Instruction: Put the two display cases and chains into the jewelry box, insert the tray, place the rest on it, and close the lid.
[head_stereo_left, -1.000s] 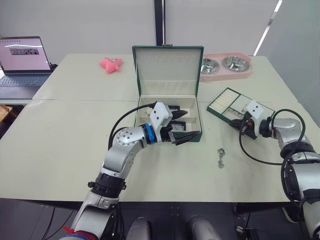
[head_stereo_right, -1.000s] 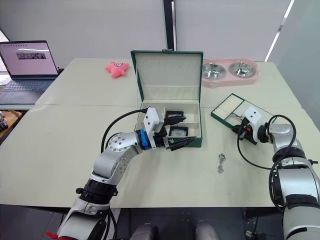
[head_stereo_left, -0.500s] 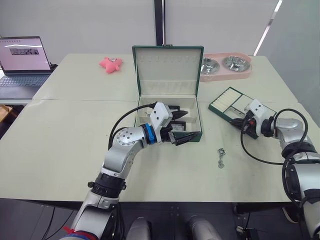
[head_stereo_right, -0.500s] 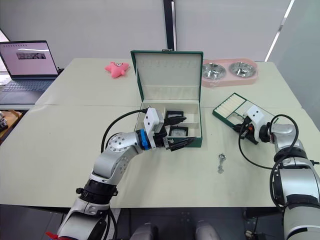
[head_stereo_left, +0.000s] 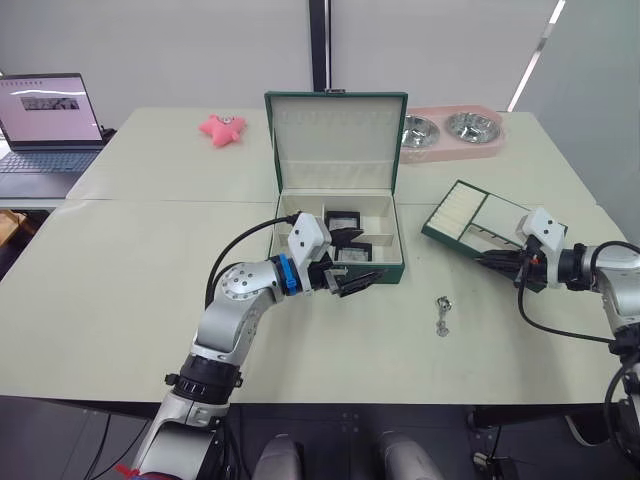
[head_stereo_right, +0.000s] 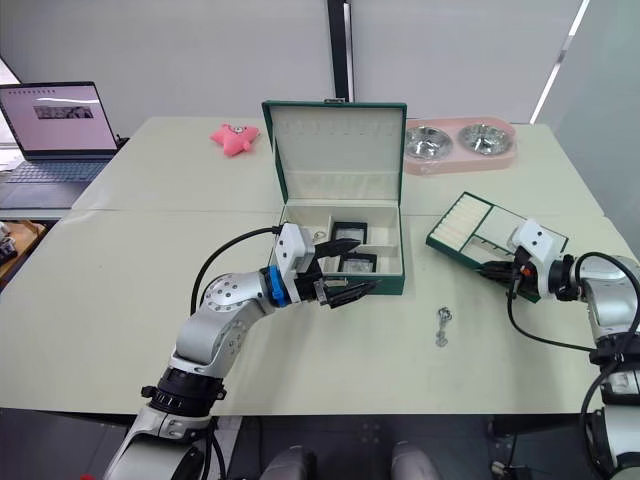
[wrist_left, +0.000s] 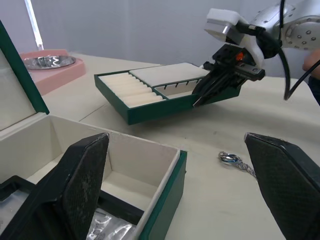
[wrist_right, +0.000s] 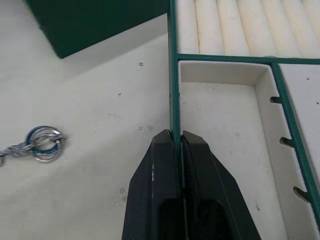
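The green jewelry box stands open mid-table, its lid upright. Inside lie two black display cases. My left gripper hovers open over the box's front edge, holding nothing. To the right, the green tray with cream compartments is tilted, its near edge raised off the table. My right gripper is shut on that tray's thin wall. A silver chain with a blue ring lies on the table between box and tray.
A pink double bowl stand sits behind the tray at the back right. A pink star toy lies at the back left of the box. A laptop stands open at the far left.
My right arm has drawn back to the right, carrying the tray's near edge up and slightly rightward. My left gripper has pulled back a little from inside the box toward its front edge.
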